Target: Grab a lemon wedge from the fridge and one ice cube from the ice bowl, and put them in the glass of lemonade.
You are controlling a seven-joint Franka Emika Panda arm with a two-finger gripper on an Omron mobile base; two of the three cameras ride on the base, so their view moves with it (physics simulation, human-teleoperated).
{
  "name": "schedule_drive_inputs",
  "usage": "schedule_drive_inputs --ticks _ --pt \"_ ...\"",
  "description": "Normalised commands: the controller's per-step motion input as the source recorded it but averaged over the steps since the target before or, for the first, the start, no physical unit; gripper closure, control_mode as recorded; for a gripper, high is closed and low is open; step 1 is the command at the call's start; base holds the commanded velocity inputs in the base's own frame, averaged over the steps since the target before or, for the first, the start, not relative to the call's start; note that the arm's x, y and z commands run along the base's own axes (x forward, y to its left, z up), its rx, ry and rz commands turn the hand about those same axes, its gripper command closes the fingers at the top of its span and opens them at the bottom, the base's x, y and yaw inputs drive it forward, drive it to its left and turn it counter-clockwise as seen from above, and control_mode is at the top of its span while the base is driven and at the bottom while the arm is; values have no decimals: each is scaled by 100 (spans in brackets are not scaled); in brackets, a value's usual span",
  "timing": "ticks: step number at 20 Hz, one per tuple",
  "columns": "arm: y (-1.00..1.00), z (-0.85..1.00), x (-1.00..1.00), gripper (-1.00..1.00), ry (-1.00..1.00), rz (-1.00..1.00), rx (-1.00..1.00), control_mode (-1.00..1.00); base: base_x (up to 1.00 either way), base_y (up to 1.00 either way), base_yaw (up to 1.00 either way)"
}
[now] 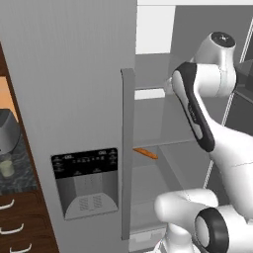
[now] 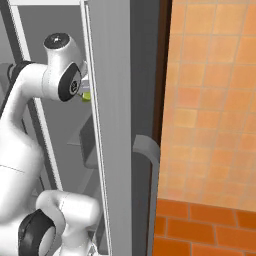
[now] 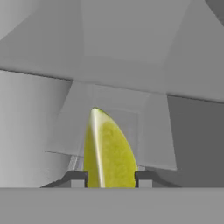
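Observation:
In the hand view the yellow lemon wedge (image 3: 107, 148) stands upright between my two dark fingertips (image 3: 78, 179), and my gripper (image 3: 110, 179) is shut on it. Grey shelves and walls inside the fridge (image 1: 74, 74) lie beyond it. The fridge's left door is closed, its right side is open, and my arm reaches in at upper-shelf height. A sliver of the lemon wedge (image 2: 86, 96) peeks out by the hand at the edge of the open door (image 2: 110, 125). The glass of lemonade (image 1: 7, 168) stands on the dark counter at the far left. The ice bowl and ice cube are out of view.
A thin orange stick (image 1: 146, 153) lies on a lower fridge shelf. A grey toaster (image 1: 7, 131) stands behind the glass. The closed door's long handle (image 1: 127, 148) and black dispenser panel (image 1: 85, 163) face me. An orange tiled wall (image 2: 215, 100) lies right of the open door.

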Motion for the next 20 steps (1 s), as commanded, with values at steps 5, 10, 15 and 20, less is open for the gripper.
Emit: schedule_drive_inputs --ticks 5,10,15,20 --pt "-1 -51 -100 100 15 -13 2 -100 0 0 0" --pt "-2 -87 -100 100 17 -2 3 -100 0 0 0" --pt "0 -55 -69 100 13 -1 2 -100 0 0 0" --pt "0 0 -6 100 0 0 0 100 -18 0 0"
